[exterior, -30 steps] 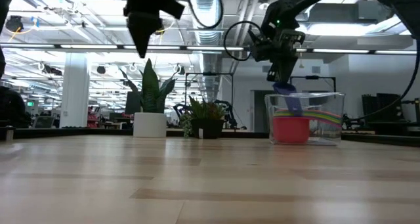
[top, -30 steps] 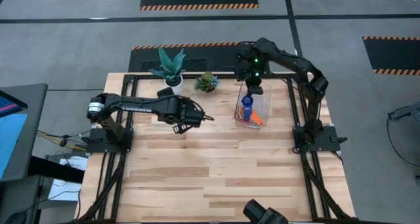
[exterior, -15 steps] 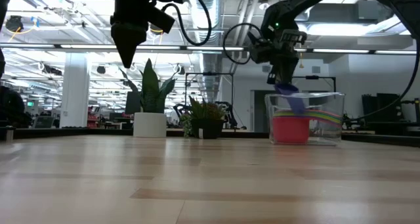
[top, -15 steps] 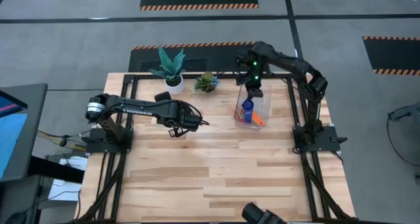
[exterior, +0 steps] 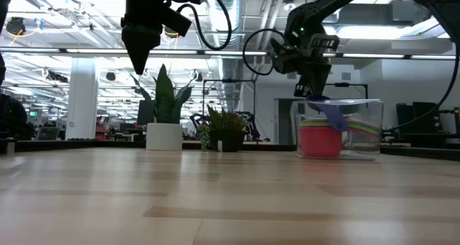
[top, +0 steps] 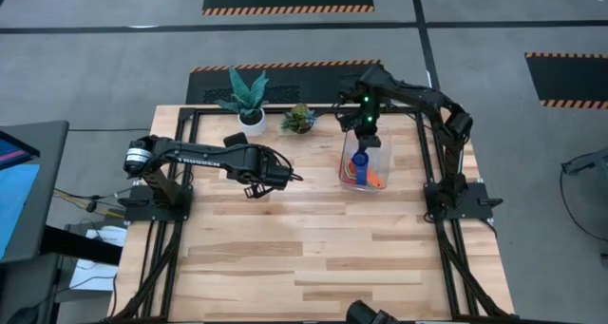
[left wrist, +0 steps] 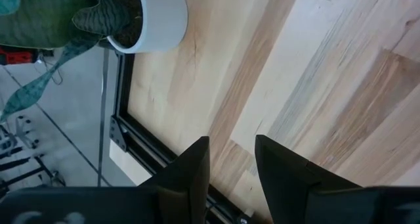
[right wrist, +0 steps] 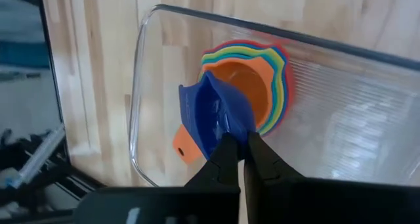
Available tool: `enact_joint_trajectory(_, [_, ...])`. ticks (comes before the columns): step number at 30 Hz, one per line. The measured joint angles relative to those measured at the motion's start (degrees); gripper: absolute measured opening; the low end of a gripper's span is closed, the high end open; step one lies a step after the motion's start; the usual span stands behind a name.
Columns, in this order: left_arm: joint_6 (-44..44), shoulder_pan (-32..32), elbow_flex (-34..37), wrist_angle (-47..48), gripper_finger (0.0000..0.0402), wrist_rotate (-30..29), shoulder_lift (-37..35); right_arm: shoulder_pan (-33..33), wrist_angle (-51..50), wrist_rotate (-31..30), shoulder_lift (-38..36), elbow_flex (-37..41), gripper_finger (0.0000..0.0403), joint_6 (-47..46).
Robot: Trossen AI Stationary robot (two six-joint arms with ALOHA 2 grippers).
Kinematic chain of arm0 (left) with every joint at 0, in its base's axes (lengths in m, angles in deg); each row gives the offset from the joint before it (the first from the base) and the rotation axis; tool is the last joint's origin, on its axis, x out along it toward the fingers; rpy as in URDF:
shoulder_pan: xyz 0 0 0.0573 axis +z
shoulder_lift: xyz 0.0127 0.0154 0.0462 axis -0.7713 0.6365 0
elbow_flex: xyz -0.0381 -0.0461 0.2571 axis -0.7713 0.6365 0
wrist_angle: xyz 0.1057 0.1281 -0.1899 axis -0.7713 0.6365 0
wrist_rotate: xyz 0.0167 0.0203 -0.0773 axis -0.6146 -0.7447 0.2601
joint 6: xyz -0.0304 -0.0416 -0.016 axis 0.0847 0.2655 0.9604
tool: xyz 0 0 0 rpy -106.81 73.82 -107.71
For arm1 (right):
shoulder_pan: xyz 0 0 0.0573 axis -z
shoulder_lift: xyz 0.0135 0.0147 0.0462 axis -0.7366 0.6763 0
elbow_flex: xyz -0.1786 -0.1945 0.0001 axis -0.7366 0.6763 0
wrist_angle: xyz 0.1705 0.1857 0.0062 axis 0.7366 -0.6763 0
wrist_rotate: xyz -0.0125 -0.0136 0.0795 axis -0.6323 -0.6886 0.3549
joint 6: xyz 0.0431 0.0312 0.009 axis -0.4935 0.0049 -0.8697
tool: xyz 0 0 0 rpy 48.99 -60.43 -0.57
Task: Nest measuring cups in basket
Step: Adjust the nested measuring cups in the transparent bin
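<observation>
The clear basket (top: 379, 151) stands at the far right of the table, its rim (right wrist: 140, 66) plain in the right wrist view. Inside it sits a nested stack of measuring cups (right wrist: 275, 79) with red, yellow, green and light blue rims; the orange cup (right wrist: 252, 92) is innermost, and the red cup (exterior: 318, 141) shows through the wall. My right gripper (right wrist: 239, 137) hangs over the basket (exterior: 359, 141), shut on the dark blue cup (right wrist: 210, 112). My left gripper (top: 291, 179) hovers open above bare wood left of centre (left wrist: 231, 165). My right gripper pinches the dark blue cup between its two fingers at the cup's edge nearest them (right wrist: 228, 127); handle or rim, I cannot tell. The fingers come from above, pointing down. The cup (exterior: 332, 116) tilts just over the orange cup; whether it touches the stack, I cannot tell.
A white pot with a spiky plant (top: 249, 101) and a small dark-potted plant (top: 300, 119) stand at the far edge, left of the basket. The near half of the wooden table (top: 313, 257) is bare.
My right gripper has sunk a little toward the basket, and the dark blue cup now sits lower and more tilted over the stack. My left gripper drew back toward the table's left, then kept still.
</observation>
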Motion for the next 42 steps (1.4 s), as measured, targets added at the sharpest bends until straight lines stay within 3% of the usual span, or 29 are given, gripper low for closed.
enact_joint_trajectory(12, [-0.02, 0.0, 0.0, -0.01, 0.0113, 0.0, 0.02, -2.18, 0.01, -0.59, 0.0, 0.0, 0.0008, 3.21])
enact_joint_trajectory(21, [-0.02, 0.0, 0.01, -0.01, 0.0113, 0.0, 0.04, -4.96, 0.07, -1.63, 0.0, 0.0, 0.0058, 1.65])
enact_joint_trajectory(42, [-0.02, 0.0, 0.02, -0.15, 0.0113, 0.01, 0.07, -7.72, 2.31, -2.01, 0.0, 0.0, 0.0078, -1.87])
